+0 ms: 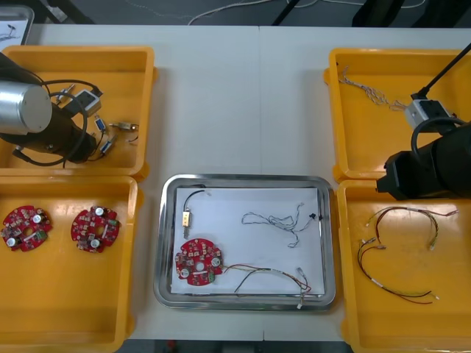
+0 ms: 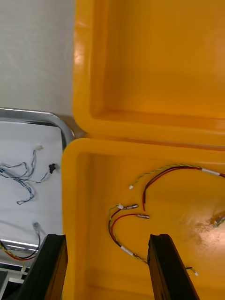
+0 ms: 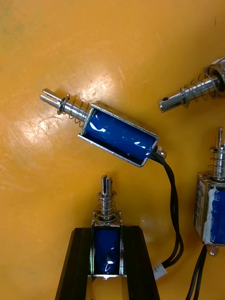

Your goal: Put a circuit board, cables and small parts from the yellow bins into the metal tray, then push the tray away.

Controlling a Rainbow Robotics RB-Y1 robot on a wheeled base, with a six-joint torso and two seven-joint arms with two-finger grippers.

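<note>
Blue-bodied, with a spring and pin at one end, a small metal part [image 3: 106, 244] is clenched between the two black fingers [image 3: 80, 265] of the left hand [image 3: 107, 234]. That hand is down inside the far-left yellow bin [image 1: 88, 53], close over its floor. Four loose small metal parts [image 3: 118, 136] lie on the floor around it. One lies tilted just beyond the fingertips, trailing black leads; two others are off to one side.

The right hand [image 2: 105, 239] is released, its fingers wide apart with nothing between them. It hangs over the near-right yellow bin [image 1: 412, 323], where spare red and yellow cables [image 1: 403, 219] lie on the floor.

The metal tray [image 1: 243, 177] stands on the counter [image 1: 221, 103] between the bins and is white inside. In its near-left corner lies a round red circuit board [image 1: 197, 262]. A small metal part with a black lead [image 1: 190, 206] lies in the far-left corner. A twisted blue and white cable [image 1: 280, 219] lies toward the far right. A red and yellow cable [image 1: 268, 276] runs from beside the board along the near edge.

Two spare circuit boards [image 1: 26, 226] lie well apart in the near-left yellow bin [image 1: 66, 301]. Pale twisted cables [image 1: 366, 91] lie in the far-right yellow bin [image 1: 375, 147].
</note>
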